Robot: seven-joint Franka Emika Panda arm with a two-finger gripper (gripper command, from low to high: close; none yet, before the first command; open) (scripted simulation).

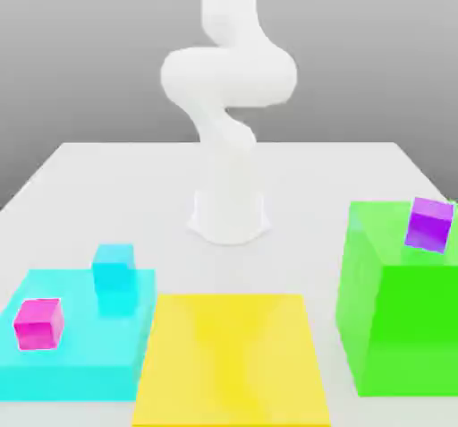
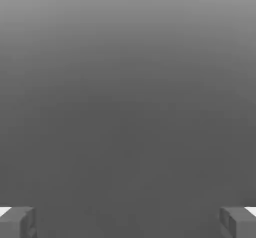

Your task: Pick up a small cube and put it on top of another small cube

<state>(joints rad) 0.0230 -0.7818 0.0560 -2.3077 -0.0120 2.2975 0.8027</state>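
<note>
Currently no stacking done: pink cube [image 1: 38, 324] and blue cube [image 1: 114, 266] sit apart at lower left of the exterior view, purple cube [image 1: 429, 225] at right on the green block [image 1: 407, 327]. Fingers [image 2: 128, 223] wide open, empty; pick, carry and placement all remain.

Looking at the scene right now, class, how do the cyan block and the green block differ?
The cyan block is low and flat; the green block stands much taller. The cyan block bears two small cubes, the green block one. Both have flat tops.
</note>
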